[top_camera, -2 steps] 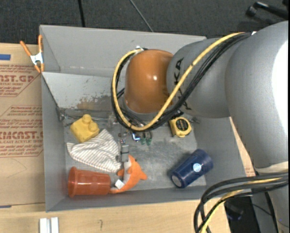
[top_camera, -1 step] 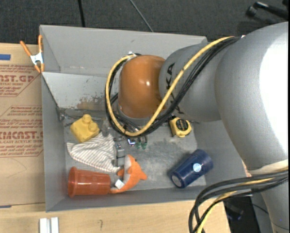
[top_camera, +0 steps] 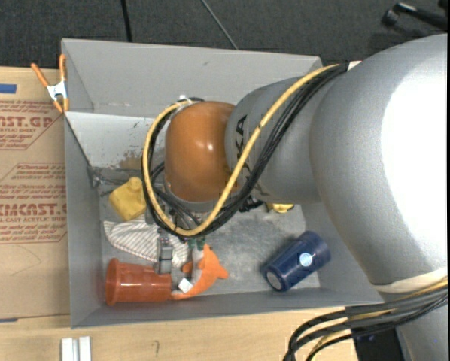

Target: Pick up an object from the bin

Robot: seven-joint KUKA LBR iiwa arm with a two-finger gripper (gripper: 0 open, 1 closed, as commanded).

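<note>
Striped cloth (top_camera: 135,239) lies under the down-reaching end effector (top_camera: 167,260), apparently touching; its grip I cannot tell.

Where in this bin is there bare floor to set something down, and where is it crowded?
The bin floor is bare between the orange piece and the blue cylinder. The left front is crowded: the yellow lump, striped cloth, red-orange cup and end effector sit close together.
</note>
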